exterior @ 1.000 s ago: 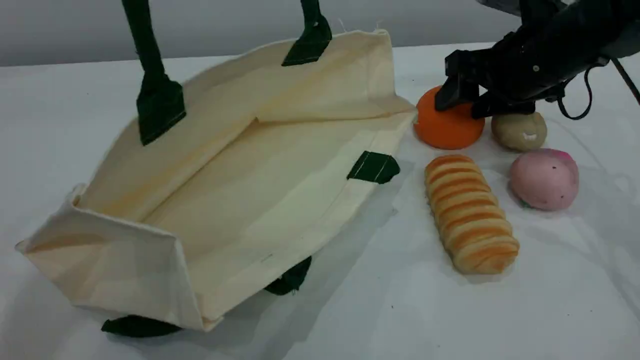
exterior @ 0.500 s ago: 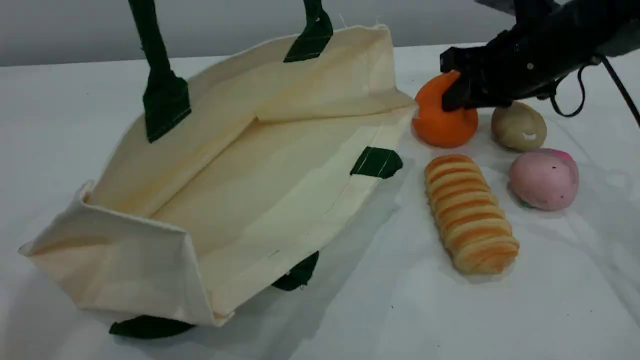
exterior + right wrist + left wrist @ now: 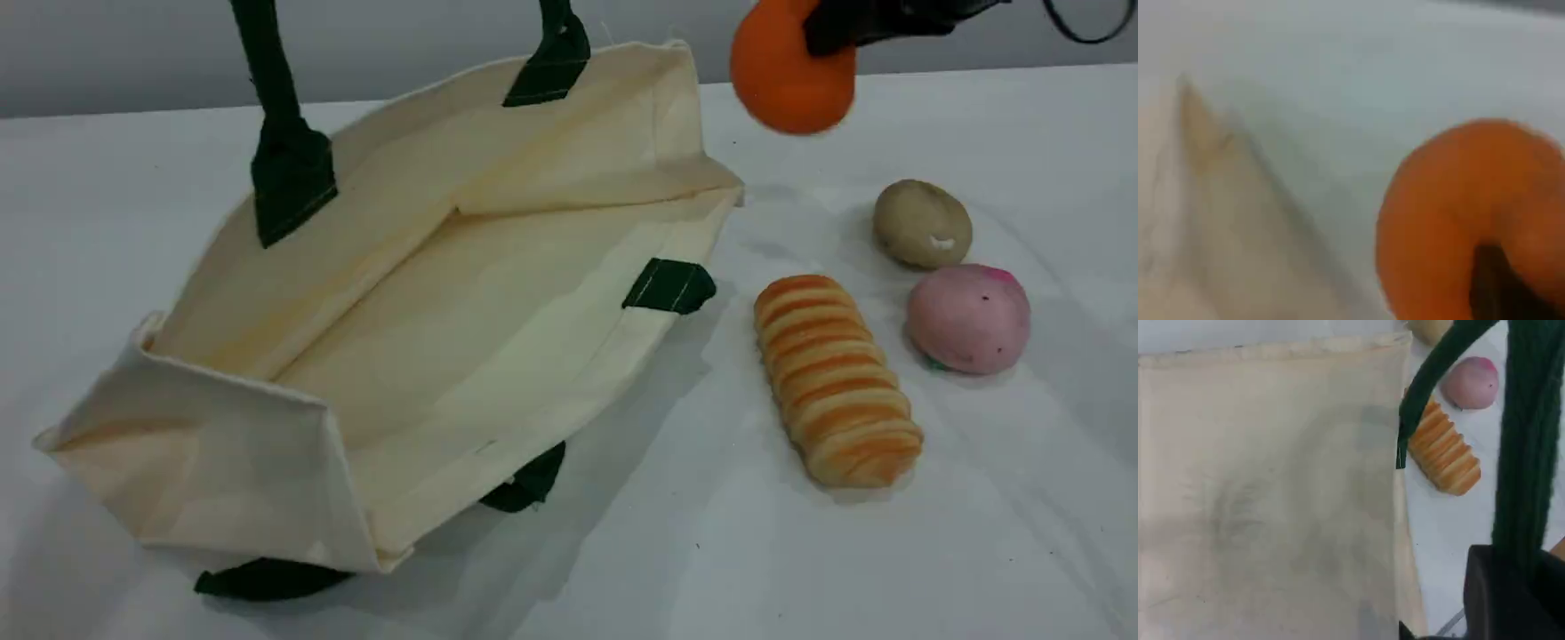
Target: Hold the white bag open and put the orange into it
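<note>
The white bag point(image 3: 427, 293) lies open on the table with its mouth toward the camera. One dark green handle point(image 3: 267, 107) is pulled up out of the top of the scene view. In the left wrist view that handle point(image 3: 1528, 453) runs down into my left gripper point(image 3: 1515, 587), which is shut on it. The bag's cloth point(image 3: 1271, 507) fills that view below. The orange point(image 3: 787, 76) hangs in the air just right of the bag's far corner, with my right gripper point(image 3: 822, 36) shut on its top. In the right wrist view the orange point(image 3: 1458, 213) is close, with one dark fingertip point(image 3: 1491, 280) pressed into it.
A ridged bread loaf point(image 3: 836, 382), a pink round fruit point(image 3: 967, 317) and a brown potato point(image 3: 922, 223) lie on the white table point(image 3: 889, 551) to the right of the bag. The loaf point(image 3: 1441, 450) and pink fruit point(image 3: 1470, 382) also show in the left wrist view.
My right gripper closed on the orange and lifted it off the table, up and slightly left. The bag's raised handle shifted a little to the right.
</note>
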Controlling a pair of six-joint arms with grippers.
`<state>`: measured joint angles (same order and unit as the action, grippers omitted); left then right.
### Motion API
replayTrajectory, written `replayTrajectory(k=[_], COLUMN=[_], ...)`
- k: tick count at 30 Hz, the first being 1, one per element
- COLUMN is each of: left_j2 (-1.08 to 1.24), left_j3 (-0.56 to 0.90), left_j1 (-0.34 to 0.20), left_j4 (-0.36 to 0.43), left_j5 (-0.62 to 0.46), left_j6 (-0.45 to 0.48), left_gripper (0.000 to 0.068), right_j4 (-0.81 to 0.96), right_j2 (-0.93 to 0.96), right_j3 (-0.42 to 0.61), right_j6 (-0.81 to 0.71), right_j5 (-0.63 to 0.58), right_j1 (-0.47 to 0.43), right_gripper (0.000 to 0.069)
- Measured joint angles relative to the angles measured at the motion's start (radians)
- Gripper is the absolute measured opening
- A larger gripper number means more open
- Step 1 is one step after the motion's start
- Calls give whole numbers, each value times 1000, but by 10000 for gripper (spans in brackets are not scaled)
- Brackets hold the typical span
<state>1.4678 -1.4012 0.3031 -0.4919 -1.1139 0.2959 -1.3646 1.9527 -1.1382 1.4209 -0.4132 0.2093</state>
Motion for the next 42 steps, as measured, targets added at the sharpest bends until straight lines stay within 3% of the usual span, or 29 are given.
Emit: replayTrajectory(k=[6, 9, 13, 18, 27, 33, 42], left_j2=[0, 0, 0, 0, 0, 0, 0], left_j3=[0, 0, 0, 0, 0, 0, 0], left_j1=[0, 0, 0, 0, 0, 0, 0], left_j4=[0, -1, -3, -5, -25, -71, -124], left_j5=[3, 5, 10, 13, 28, 28, 10], left_j6=[1, 3, 3, 5, 26, 58, 83], left_gripper=[74, 74, 74, 74, 74, 74, 74], right_j4=[283, 350, 359, 354, 314, 315, 278], right_j2=[-79, -117, -184, -269, -327, -326, -325], right_j3=[79, 118, 147, 154, 154, 154, 154], right_j6=[-297, -369, -398, -428, -426, -426, -426], right_j5=[-73, -77, -88, -256, -401, -395, -273], right_j1=[0, 0, 0, 0, 25, 119, 257], right_gripper=[34, 34, 34, 34, 34, 34, 34])
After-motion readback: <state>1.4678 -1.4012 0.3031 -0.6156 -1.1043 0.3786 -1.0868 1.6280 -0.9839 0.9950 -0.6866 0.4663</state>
